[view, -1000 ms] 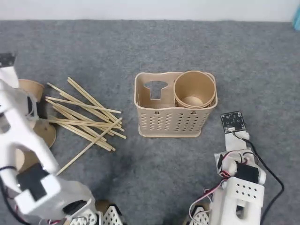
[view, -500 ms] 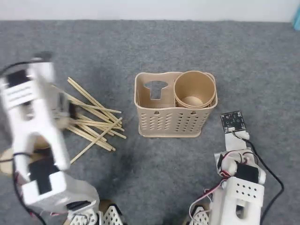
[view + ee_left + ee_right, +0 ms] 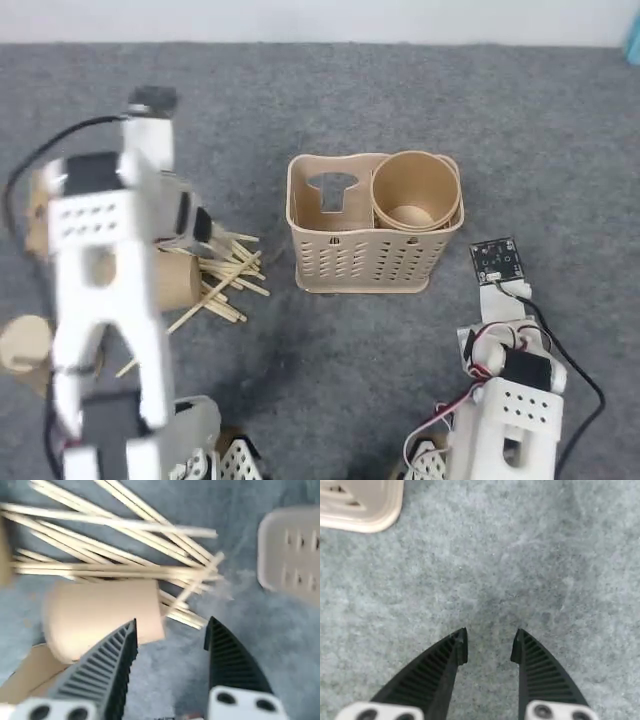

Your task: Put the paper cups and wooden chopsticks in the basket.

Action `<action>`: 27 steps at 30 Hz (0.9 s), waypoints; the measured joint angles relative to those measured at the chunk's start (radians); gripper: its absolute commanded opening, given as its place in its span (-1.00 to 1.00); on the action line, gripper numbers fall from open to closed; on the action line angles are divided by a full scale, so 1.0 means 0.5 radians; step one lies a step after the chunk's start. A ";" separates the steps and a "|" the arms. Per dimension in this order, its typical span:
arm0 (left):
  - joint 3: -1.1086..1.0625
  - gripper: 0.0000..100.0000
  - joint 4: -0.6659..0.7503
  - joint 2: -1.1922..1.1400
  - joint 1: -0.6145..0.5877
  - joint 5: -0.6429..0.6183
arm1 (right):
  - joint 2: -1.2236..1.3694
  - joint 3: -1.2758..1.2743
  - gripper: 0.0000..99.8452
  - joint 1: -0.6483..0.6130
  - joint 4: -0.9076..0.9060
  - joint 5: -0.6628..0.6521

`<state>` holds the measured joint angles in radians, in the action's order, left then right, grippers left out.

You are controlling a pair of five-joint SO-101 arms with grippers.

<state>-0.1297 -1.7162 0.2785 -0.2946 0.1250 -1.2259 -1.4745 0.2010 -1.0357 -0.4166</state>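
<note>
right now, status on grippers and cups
Left gripper open by tipped paper cup. Chopsticks crowd it. Right gripper open, empty. Nested cups in basket.

Basket (image 3: 360, 262) was beige, its walls patterned with slot rows; paper cups (image 3: 415, 190) kraft brown; wooden chopsticks (image 3: 100, 570) pale tan; carpet (image 3: 400, 100) speckled grey.

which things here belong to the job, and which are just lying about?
Job:
- basket
- cups in basket
- cup on its side, beside the open left claw
- far-left cup
- chopsticks

Lying about:
- grey carpet
- black cable
- blue object at the edge
</note>
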 measured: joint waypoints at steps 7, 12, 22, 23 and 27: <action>-0.049 -0.58 0.021 0.089 -0.552 0.114 | 0.000 0.000 -0.67 0.000 0.000 -0.018; -0.101 -0.58 0.061 -0.199 -0.829 0.264 | 0.000 -0.003 -0.67 0.000 0.000 -0.089; -0.147 -0.58 0.209 -0.537 -0.905 0.393 | 0.000 -0.018 -0.67 -0.003 0.000 -0.101; -0.169 -0.58 0.255 -0.540 -0.905 0.393 | 0.000 -0.018 -0.67 -0.003 0.000 -0.101; -0.292 -0.58 0.433 -0.537 -0.899 0.393 | 0.000 -0.018 -0.67 -0.003 0.000 -0.101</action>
<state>-0.2754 -1.4998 0.0100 -0.7442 0.3214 -1.2259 -1.4837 0.1995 -1.0357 -0.4672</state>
